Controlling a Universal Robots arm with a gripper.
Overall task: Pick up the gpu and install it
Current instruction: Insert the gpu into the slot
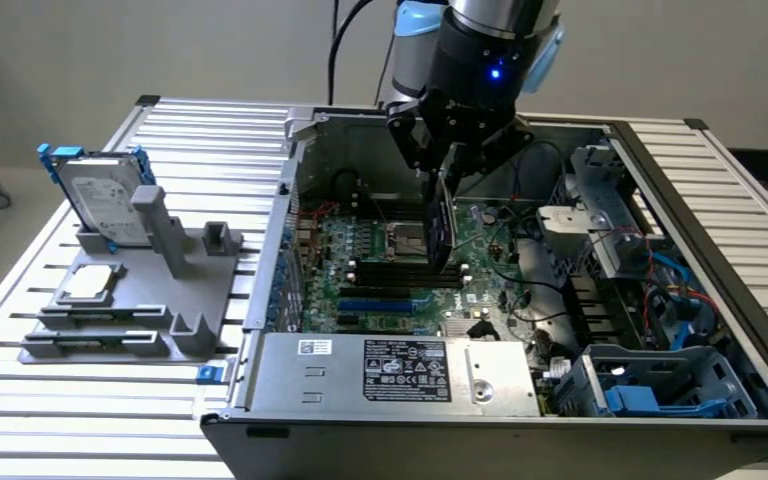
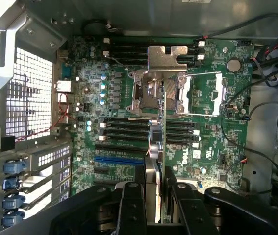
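My gripper [image 1: 447, 172] is over the open computer case [image 1: 267, 300] and is shut on the gpu [image 1: 444, 228]. The card hangs on edge, its black cover and green board pointing down at the motherboard [image 1: 357, 250], above the black slots near the processor socket [image 1: 404, 238]. In the wrist view the gpu [image 2: 157, 152] shows edge-on between my two black fingers [image 2: 131, 205], with my gripper [image 2: 156, 203] closed on its upper edge. It hovers over the dark slots [image 2: 124, 128], a little away from the blue slot [image 2: 119, 159].
A grey fixture [image 1: 184, 290] on the slatted table at the exterior view's left carries a silver hard drive with blue rails [image 1: 97, 195] and a small square processor chip [image 1: 91, 283]. The power supply [image 1: 398, 370], cables [image 1: 544, 290] and a drive cage [image 1: 611, 215] crowd the case.
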